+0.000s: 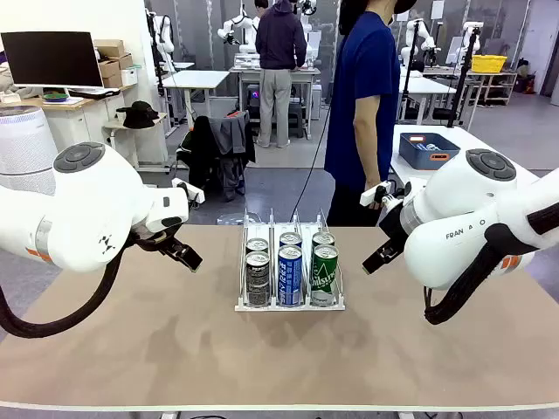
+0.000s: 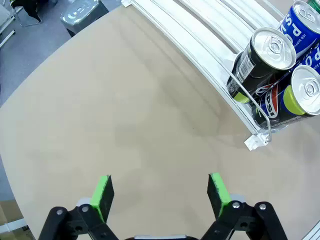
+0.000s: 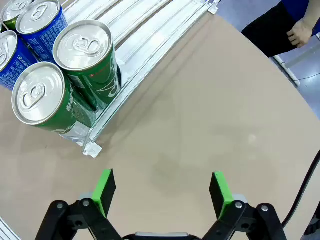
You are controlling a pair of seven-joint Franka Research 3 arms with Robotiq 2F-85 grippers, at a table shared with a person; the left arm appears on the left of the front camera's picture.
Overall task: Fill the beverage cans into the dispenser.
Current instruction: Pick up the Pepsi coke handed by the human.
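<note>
Now, six slim black, blue and green aluminium beverage cans sit two per lane, up front in the clear plastic three-lane dispenser. Both the left jaws and the right jaws hang wide apart, empty, flanking it; a careless inward swing could shunt that rack.

At the bottom of the frame the left gripper stands with its green pads wide apart and nothing between them, over the bare tan table. The dispenser runs diagonally from top centre to the right edge. At its near end, at the right, a dark can stands just beside a second can; a blue can shows in the upper right corner
</note>
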